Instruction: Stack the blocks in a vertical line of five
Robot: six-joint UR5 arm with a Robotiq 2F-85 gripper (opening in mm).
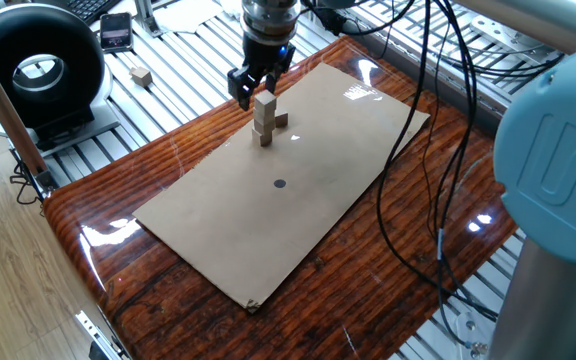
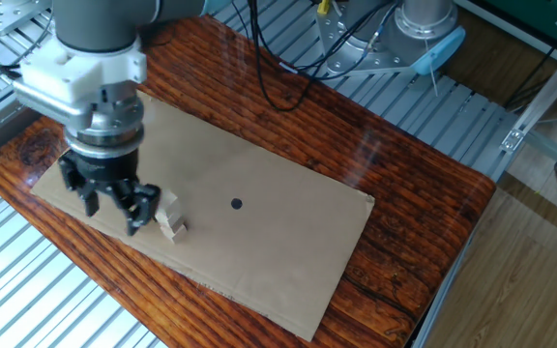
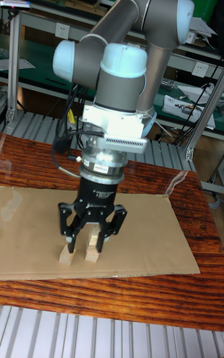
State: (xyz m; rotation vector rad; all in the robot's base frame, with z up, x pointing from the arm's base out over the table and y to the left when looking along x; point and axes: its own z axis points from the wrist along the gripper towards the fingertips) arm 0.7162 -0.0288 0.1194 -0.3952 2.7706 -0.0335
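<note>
Four blocks on cardboard, end effector empty with fingers apart.
Three blocks stacked on the cardboard sheet covering the bench; fourth block beside the base; fifth block lies off the bench, on the slatted surface.

UR logo on blue arm cap, no other legible txt
</note>
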